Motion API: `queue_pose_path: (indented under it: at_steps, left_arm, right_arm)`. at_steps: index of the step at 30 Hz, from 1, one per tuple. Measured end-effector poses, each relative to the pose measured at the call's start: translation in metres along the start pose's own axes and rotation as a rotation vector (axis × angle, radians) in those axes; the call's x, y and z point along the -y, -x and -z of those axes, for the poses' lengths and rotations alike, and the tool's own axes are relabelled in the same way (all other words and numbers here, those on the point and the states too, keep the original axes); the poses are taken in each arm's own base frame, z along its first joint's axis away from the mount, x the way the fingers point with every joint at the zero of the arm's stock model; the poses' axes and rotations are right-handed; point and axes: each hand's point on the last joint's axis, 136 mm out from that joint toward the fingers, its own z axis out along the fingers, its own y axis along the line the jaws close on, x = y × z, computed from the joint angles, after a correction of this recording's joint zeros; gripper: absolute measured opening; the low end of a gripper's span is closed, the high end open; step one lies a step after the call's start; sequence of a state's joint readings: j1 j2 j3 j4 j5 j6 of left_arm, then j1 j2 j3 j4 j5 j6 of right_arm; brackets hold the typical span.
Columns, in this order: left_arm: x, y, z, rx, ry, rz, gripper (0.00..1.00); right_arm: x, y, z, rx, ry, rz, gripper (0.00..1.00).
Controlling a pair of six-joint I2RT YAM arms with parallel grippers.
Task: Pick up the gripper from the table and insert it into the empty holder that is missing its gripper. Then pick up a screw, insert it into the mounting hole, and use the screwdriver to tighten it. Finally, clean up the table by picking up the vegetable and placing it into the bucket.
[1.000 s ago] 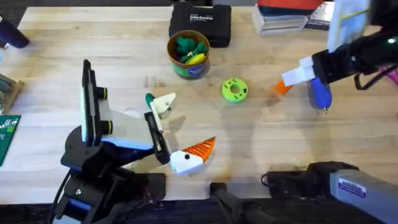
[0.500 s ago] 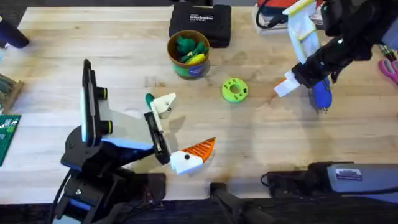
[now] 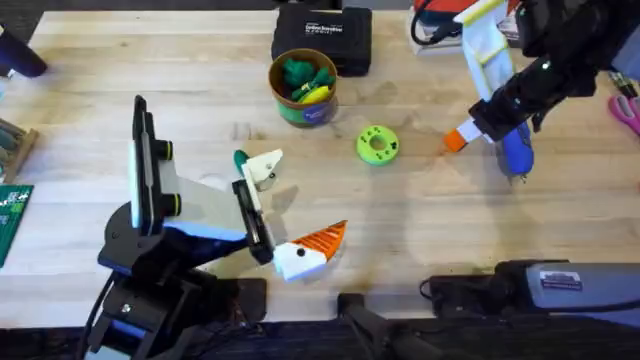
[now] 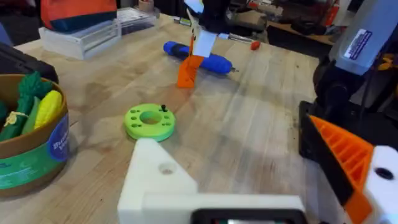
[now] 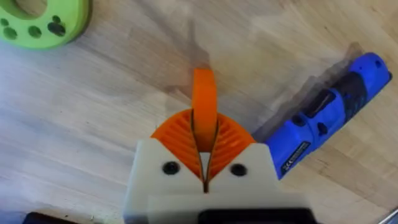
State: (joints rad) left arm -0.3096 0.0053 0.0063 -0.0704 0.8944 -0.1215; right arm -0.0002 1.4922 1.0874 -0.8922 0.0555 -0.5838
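My right gripper (image 5: 204, 134), jaws closed on the loose orange gripper finger, hovers beside the screwdriver (image 5: 323, 121); I should keep them closed, lift the finger and bring it to the empty holder.

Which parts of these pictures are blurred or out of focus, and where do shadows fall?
Overhead: the right arm's base looks blurred; the holder throws a soft shadow. Left wrist: the near white block is soft. Right wrist: the screwdriver casts a faint shadow on the table.

My right black arm reaches far forward; its white end effector with orange ribbed pads (image 3: 458, 137) points down, fingers held apart at the tips by the orange piece gripped between them.
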Motion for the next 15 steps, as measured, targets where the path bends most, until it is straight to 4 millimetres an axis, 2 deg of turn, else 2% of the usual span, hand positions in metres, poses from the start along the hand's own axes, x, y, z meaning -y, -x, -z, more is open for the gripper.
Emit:
queue_pose_path:
  at_steps: [3,8,11,15]
  left_arm:
    - [0.000,0.000,0.000,0.000,0.000,0.000,0.985]
    - [0.000,0.000,0.000,0.000,0.000,0.000,0.985]
    - [0.000,0.000,0.000,0.000,0.000,0.000,0.985]
    - [0.000,0.000,0.000,0.000,0.000,0.000,0.985]
  right_arm:
    - [0.001,0.002,0.011,0.034,-0.023,-0.009,0.016]
    - [0.004,0.005,0.066,0.205,-0.116,-0.077,0.015]
    - [-0.002,-0.002,0.099,0.311,-0.133,-0.119,0.015]
    - [-0.001,-0.014,0.131,0.423,-0.165,-0.218,0.015]
